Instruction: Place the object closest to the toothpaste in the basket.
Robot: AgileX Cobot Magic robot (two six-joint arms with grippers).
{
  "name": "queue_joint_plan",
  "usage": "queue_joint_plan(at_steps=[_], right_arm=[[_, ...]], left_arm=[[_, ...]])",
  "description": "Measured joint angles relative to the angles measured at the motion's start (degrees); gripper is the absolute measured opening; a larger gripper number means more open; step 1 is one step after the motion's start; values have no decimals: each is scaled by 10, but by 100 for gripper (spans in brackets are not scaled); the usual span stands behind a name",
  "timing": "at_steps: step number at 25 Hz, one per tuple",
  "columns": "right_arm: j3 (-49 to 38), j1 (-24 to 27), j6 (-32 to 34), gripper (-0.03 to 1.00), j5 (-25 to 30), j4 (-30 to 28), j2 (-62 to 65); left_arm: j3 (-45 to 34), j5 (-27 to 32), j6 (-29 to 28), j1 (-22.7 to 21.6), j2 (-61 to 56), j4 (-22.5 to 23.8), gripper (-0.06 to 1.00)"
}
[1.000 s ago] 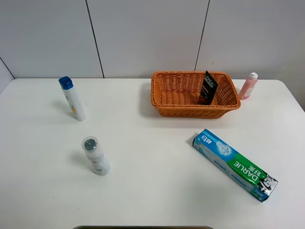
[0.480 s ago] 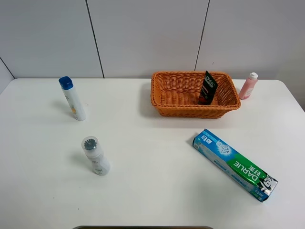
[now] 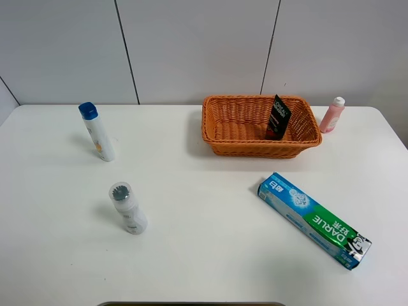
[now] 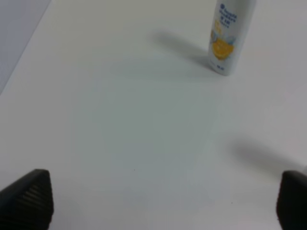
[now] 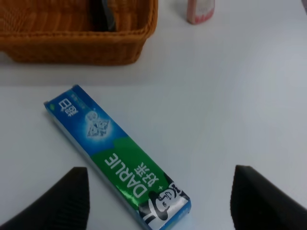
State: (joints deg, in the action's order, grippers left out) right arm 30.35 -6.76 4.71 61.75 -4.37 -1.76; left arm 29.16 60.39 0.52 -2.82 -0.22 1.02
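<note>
Left hand (image 4: 158, 201): fingers spread wide, empty, over bare counter (image 3: 204, 255) near the blue-capped bottle (image 3: 97, 131). Black tube (image 3: 278, 117) stands inside basket (image 3: 220, 144). Right hand (image 5: 160, 199): partly open, empty, above toothpaste (image 3: 313, 219). Only the overhead view shows the pink bottle's (image 3: 331, 115) cap.

- Smooth white rectangular tabletop (image 3: 204, 255) with sharp rear corners; matte finish.
- Pale grey panelled wall (image 3: 191, 44) behind it, divided by thin dark seams.
- Even, diffuse lighting; shadows are soft and short.
</note>
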Motion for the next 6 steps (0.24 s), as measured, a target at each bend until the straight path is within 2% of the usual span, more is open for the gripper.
queue_joint_plan(at_steps=[6], right_arm=[[0, 0, 0, 65, 0, 0, 19]], left_arm=[[0, 0, 0, 0, 0, 0, 94]])
